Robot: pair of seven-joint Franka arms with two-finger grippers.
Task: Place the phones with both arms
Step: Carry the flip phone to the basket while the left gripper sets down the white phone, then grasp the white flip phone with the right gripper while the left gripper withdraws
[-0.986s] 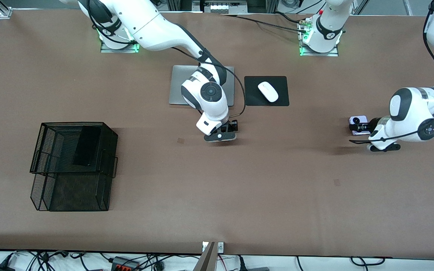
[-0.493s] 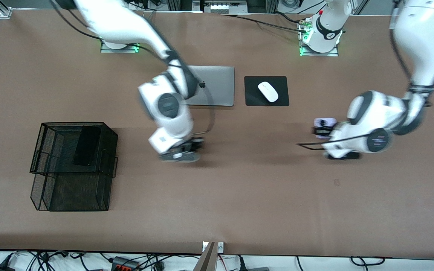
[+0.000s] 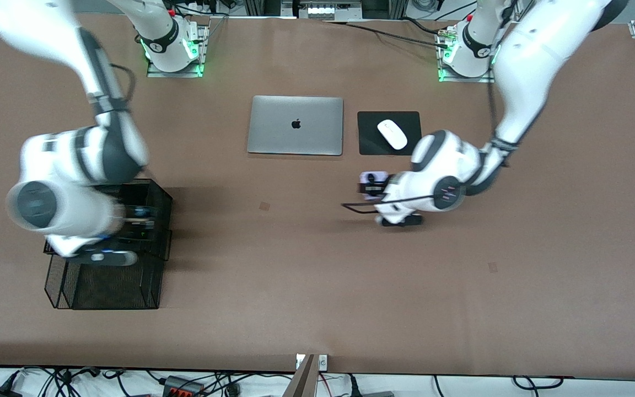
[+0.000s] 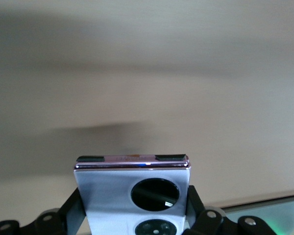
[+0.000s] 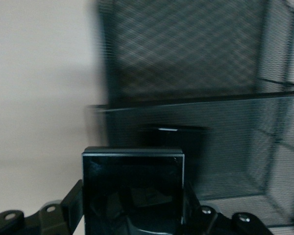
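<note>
Counter (image 3: 317, 286) from the high front camera first: brown surface, both arms reaching out over it. The left pincer (image 3: 373, 190) hangs above the bare middle of the counter, nearer the front camera than the black mouse pad (image 3: 370, 138), and it grips the lilac-white phone (image 3: 373, 180) between its fingers, lenses facing up. The white mouse (image 3: 392, 134) sits on that pad, and the closed silver laptop (image 3: 295, 133) lies just beside the pad, toward the right arm's end. Over at that end stands the black mesh basket (image 3: 102, 286), a two-level wire rack. The right pincer (image 3: 130, 218) is over the basket's upper level; the arm's bulk hides most of what it carries here, and the basket's contents are hard to read from this angle.

Left wrist view now: the lilac-white phone (image 4: 132, 193) fills the lower part, clamped at both edges by the left pincer (image 4: 132, 215), its two round black lenses showing, plain counter (image 4: 147, 73) underneath.

Right wrist view: the small squarish black phone (image 5: 133, 188) is pinched between the fingers of the right pincer (image 5: 133, 220), glossy face toward the camera. The mesh basket (image 5: 196, 58) rises right there, and through its wire wall a dark upright slab (image 5: 174, 147) shows inside; which phone that is, I cannot tell.
</note>
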